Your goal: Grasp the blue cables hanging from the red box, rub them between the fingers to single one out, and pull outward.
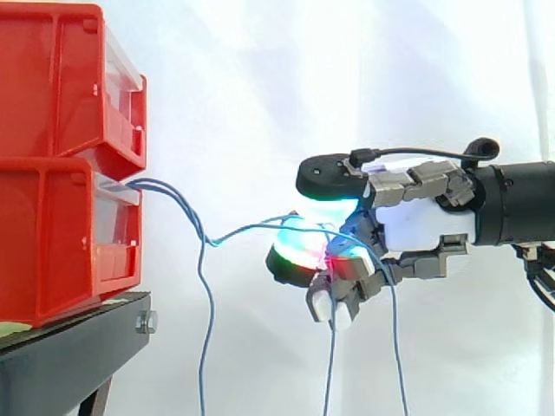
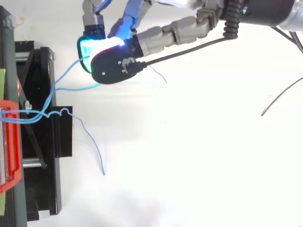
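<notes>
**Hand** (image 1: 423, 227), one: fingers curled, glowing pads (image 1: 299, 247) pinching the blue cables (image 1: 205, 239) in mid-air, well apart from the bins.

**Blue cables:** three strands traceable, leaving the front of the lower red bin (image 1: 61, 251). Two run to the hand and one hangs free.

**Upper red bin** (image 1: 52, 78), one, stacked on the lower.

**Black stand** (image 1: 69, 355), one.

**Risk:** pulling now would likely drag both pinched strands together, or a thin strand could slip from the pads.

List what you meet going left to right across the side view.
Red bins → blue cables hanging from the lower bin → hand, its glowing fingertips pinching a cable → arm at the right edge.
</notes>
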{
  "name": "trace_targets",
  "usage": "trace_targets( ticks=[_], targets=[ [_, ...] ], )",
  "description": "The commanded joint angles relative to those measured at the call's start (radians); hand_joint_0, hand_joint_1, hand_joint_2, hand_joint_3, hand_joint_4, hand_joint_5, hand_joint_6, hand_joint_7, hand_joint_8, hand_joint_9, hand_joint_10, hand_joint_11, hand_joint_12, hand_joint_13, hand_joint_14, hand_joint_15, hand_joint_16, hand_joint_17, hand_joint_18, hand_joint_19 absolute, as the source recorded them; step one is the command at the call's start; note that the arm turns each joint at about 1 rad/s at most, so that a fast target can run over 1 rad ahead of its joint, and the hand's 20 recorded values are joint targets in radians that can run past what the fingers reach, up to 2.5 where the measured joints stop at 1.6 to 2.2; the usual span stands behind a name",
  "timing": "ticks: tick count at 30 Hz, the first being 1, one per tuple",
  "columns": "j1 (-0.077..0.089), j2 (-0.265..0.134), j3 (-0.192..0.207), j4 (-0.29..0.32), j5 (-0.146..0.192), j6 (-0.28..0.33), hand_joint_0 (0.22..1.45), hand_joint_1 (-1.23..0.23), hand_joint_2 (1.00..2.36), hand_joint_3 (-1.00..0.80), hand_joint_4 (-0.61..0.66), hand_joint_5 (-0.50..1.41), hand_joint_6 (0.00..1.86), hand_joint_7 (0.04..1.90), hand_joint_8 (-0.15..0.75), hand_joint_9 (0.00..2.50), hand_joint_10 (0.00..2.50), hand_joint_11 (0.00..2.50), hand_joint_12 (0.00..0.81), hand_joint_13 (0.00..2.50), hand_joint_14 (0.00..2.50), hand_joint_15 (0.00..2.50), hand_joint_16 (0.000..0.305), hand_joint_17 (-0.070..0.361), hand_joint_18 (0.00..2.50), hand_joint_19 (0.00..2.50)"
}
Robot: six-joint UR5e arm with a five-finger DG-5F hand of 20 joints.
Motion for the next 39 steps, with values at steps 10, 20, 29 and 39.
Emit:
trace_targets(
  ticks=[10,20,29,39],
  targets=[
    [0.002,0.0,0.059,-0.12,0.001,0.016,0.65,-0.83,1.02,-0.03,-0.08,-0.13,0.94,1.12,0.284,1.14,0.02,0.91,0.362,0.84,0.02,0.53,0.045,0.101,0.78,0.49],
    [0.005,0.0,0.068,-0.127,-0.002,0.082,0.65,-0.86,1.02,0.02,-0.13,-0.11,0.93,1.18,0.275,0.91,0.02,0.53,0.362,0.66,0.01,0.37,0.046,0.103,0.67,0.39],
    [0.005,0.0,0.071,-0.17,-0.004,0.102,0.64,-0.88,1.01,0.05,-0.14,-0.1,0.91,1.21,0.26,0.67,0.0,0.17,0.379,0.51,0.01,0.23,0.053,0.119,0.55,0.2],
    [0.008,0.0,0.071,-0.427,-0.005,0.099,0.65,-0.9,1.01,0.05,-0.14,-0.09,0.91,1.22,0.256,0.55,0.0,0.07,0.389,0.44,0.01,0.2,0.059,0.133,0.45,0.1]
  ],
)
